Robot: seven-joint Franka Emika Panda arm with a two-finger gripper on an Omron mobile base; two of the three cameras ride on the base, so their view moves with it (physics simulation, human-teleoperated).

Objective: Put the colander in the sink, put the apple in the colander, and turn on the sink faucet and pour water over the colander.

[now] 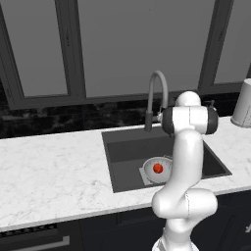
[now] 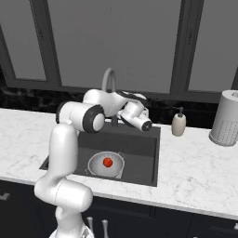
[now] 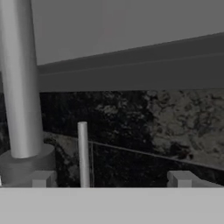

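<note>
Rising from the near edge, white arm bends over the marble table [image 1: 54,171] toward the back of the sink [image 2: 139,158]. Colander [image 2: 106,163] sits upright on the sink floor, front half of the basin, rim up; its two small handles line up diagonally, from front left to back right, in the right base view. Apple [image 2: 108,161] lies inside the colander, about centre, round so no clear long axis. In the left base view the arm covers the colander's right part; apple [image 1: 158,168] shows plainly.

Farther back, pincer [image 3: 110,180] is at the sink's rear rim, pointing at the dark backsplash [image 3: 148,122]; fingers well apart, the faucet's thin lever between them. Hand view: sink faucet [image 3: 19,87] stem stands vertical just left of the left fingertip [image 3: 41,178], on its round base; thin lever [image 3: 82,153] stands upright between the fingertips, closer to the left one, contact not clear. Spout arches forward over the basin in the base views.

Soap pump bottle [image 2: 179,123] right of the sink at the back; pale canister [image 2: 225,118] farther right. Grey windows behind.
</note>
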